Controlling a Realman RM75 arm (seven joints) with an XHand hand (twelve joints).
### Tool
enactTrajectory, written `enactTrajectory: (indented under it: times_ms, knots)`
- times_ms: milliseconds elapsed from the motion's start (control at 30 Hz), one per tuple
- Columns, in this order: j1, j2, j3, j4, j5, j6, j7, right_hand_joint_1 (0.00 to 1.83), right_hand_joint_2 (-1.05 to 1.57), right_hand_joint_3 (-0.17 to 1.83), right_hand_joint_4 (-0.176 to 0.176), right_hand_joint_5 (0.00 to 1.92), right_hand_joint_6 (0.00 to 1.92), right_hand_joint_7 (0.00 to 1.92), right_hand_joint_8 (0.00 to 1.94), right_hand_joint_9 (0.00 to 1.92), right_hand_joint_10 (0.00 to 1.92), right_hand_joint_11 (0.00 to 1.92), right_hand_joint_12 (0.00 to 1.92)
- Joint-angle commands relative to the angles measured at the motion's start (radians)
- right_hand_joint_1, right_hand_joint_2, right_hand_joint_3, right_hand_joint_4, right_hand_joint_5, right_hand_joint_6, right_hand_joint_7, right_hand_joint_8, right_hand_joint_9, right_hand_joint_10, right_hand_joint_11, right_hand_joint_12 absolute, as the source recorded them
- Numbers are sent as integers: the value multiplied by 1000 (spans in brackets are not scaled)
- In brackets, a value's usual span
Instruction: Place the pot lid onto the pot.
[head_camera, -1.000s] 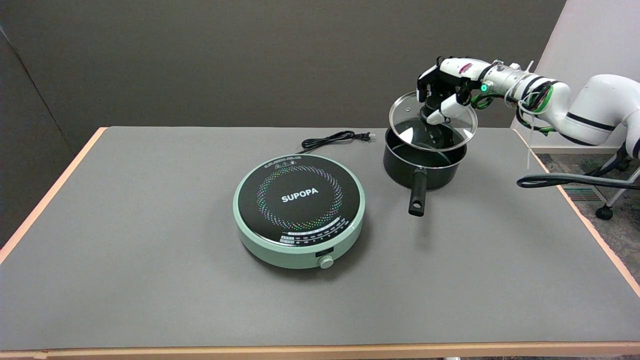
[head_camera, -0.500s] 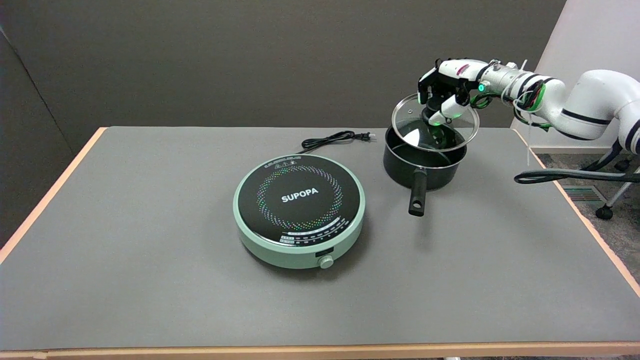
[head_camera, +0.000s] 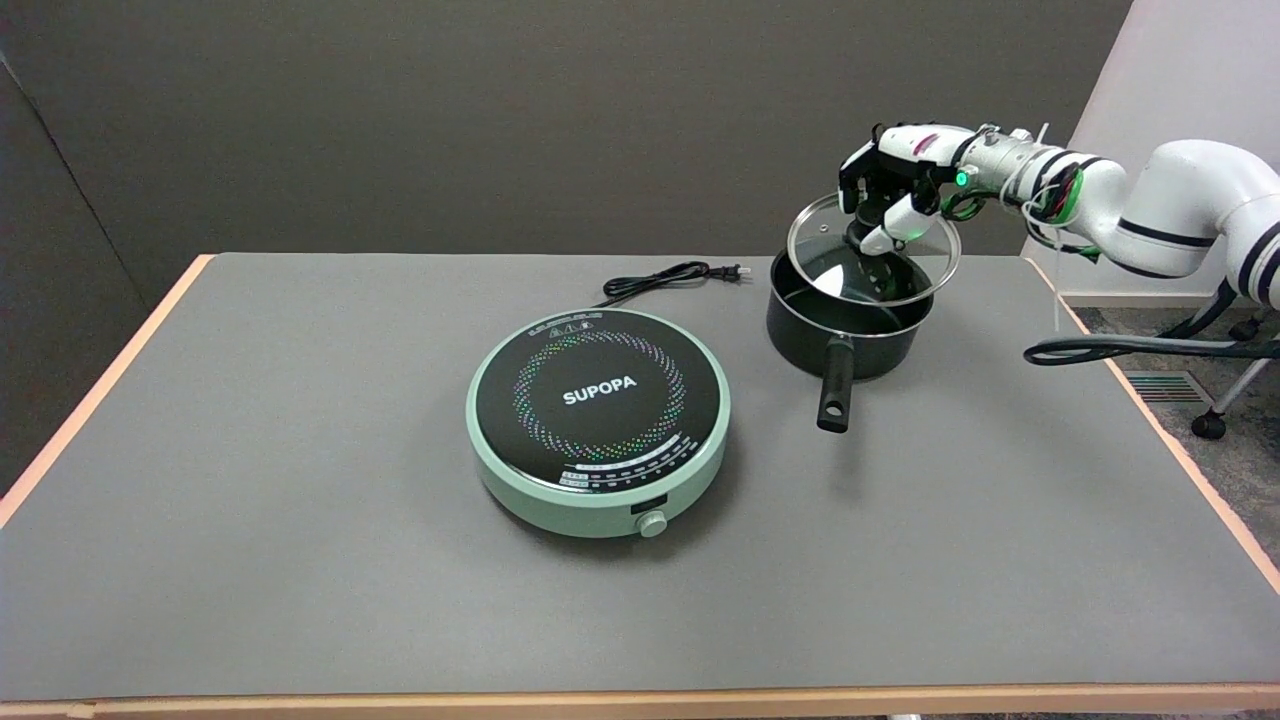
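A black pot (head_camera: 846, 335) with a long black handle pointing toward the table's near side stands at the back right of the grey table. Just above its far rim hangs a glass pot lid (head_camera: 873, 252) with a metal rim, tilted with its near edge low. My right hand (head_camera: 893, 190) grips the lid's black knob from above, fingers curled around it. The lid overlaps the pot's opening in the picture and sits slightly to the right of the pot's middle.
A mint-green induction cooker (head_camera: 598, 418) marked SUPOPA sits mid-table, left of the pot. Its black power cord (head_camera: 668, 279) lies coiled behind it. The table's right edge (head_camera: 1150, 410) runs close to the arm, with a chair base beyond it.
My right hand has carried the lid slightly to the right and down, and the arm has shifted a little to the left. Pot and cooker have stayed put.
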Motion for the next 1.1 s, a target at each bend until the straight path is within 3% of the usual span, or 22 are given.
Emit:
enactTrajectory:
  times_ms: [33, 367, 800, 1100]
  knots:
    - [12, -3, -31, -23, -2, -25, 83, 1364, 926, 394, 176, 705, 1120, 952, 1135, 883, 1333, 715, 1721]
    - [27, 30, -46, -50, -4, -38, 188, 1366, 917, 401, 176, 715, 1122, 961, 1122, 883, 1326, 722, 1703]
    - [221, 31, -344, -36, -4, -35, 242, 1366, 904, 425, 176, 748, 1093, 965, 1124, 900, 1277, 734, 1698]
    - [272, -12, -451, 9, -18, -60, 286, 1367, 902, 427, 176, 748, 1097, 967, 1122, 900, 1277, 737, 1690]
